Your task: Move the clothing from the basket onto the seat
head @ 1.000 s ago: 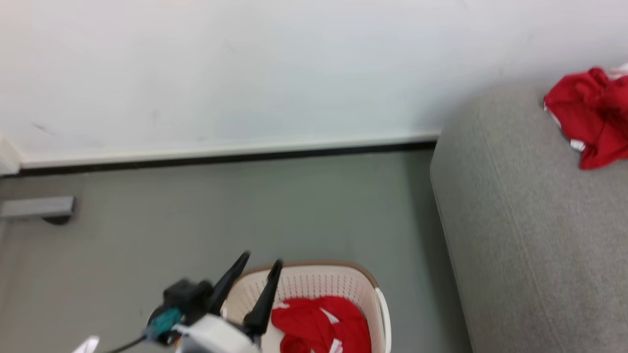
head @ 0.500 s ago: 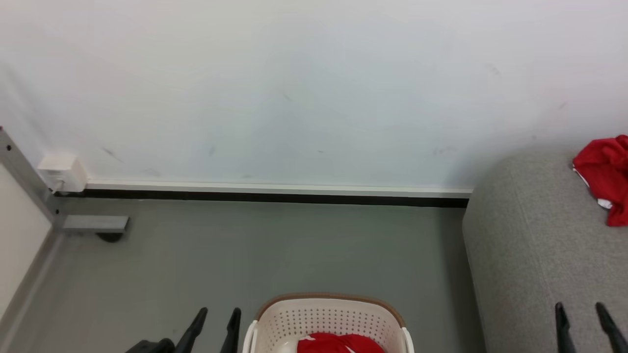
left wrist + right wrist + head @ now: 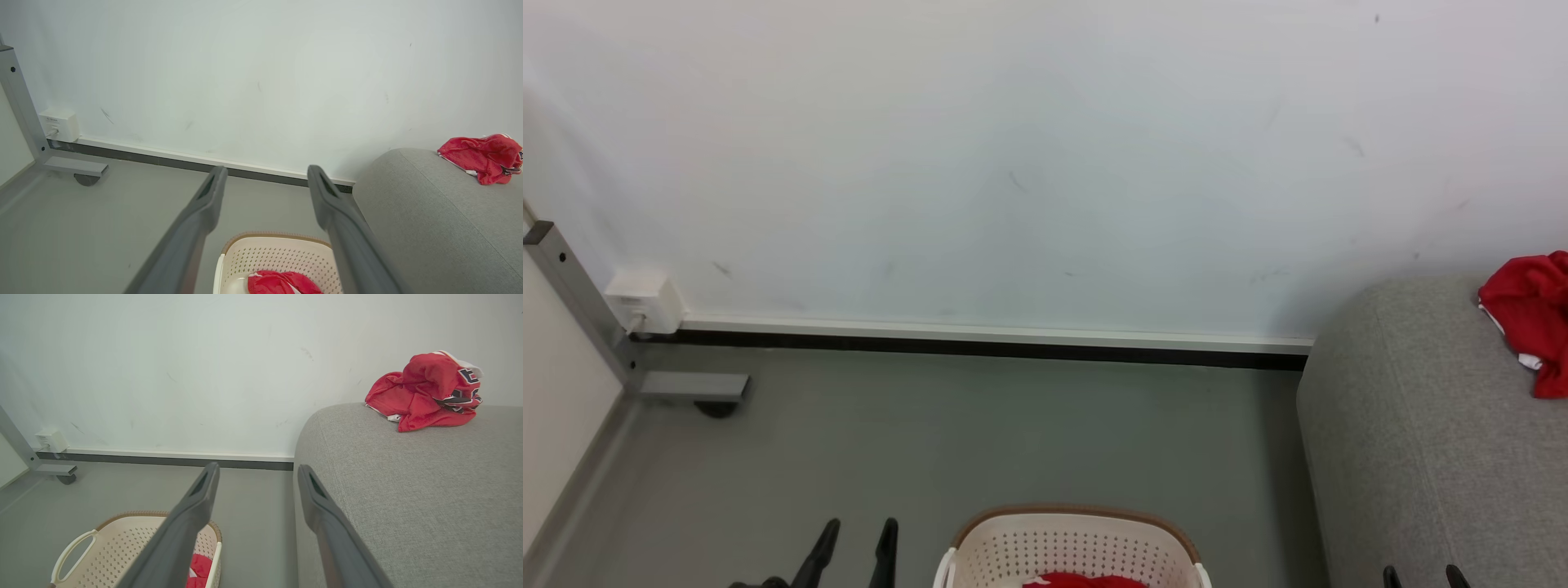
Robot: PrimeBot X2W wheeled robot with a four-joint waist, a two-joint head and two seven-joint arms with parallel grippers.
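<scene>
One jersey (image 3: pixel 1531 318) lies crumpled on the seat (image 3: pixel 1405 441) at three o'clock; a second jersey (image 3: pixel 1082 581) sits down in the basket (image 3: pixel 1078 543) at six. The left gripper (image 3: pixel 858 529) at seven and the right gripper (image 3: pixel 258 469) at five both hang empty, fingers spread wide, touching nothing.

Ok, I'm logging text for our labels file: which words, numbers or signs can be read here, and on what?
No text reads whole.
Jersey on the seat: black, white-edged numerals, folded over, unreadable.
Wall box: small label, too small to read.
</scene>
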